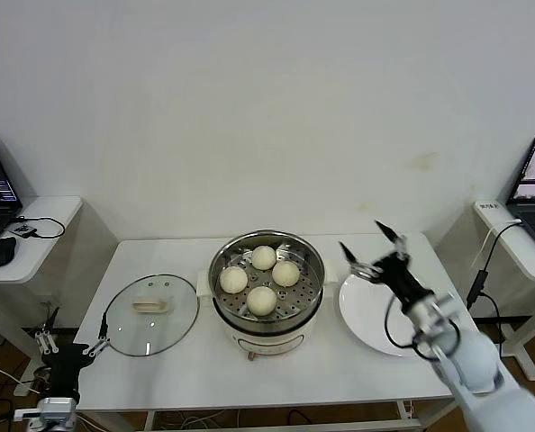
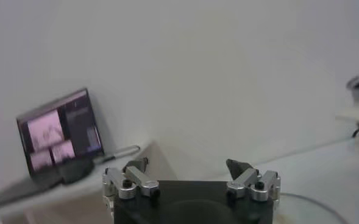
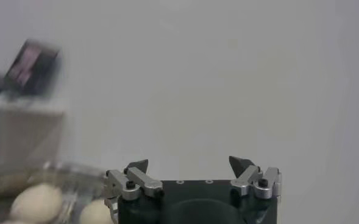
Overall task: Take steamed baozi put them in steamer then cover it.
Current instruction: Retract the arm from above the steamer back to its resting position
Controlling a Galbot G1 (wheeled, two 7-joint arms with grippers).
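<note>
The left gripper (image 1: 69, 344) waits spread open and empty, low beside the table's left edge, near the one cover (image 1: 150, 315); gripped off-centre, the glass could slip. One steamer (image 1: 266, 286) holds all four steamed baozi (image 1: 262, 300). The right gripper (image 1: 373, 245), open and empty, hovers above one bare plate (image 1: 367, 315).

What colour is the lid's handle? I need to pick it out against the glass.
Cream, on the cover's centre; clearest in the head view.
</note>
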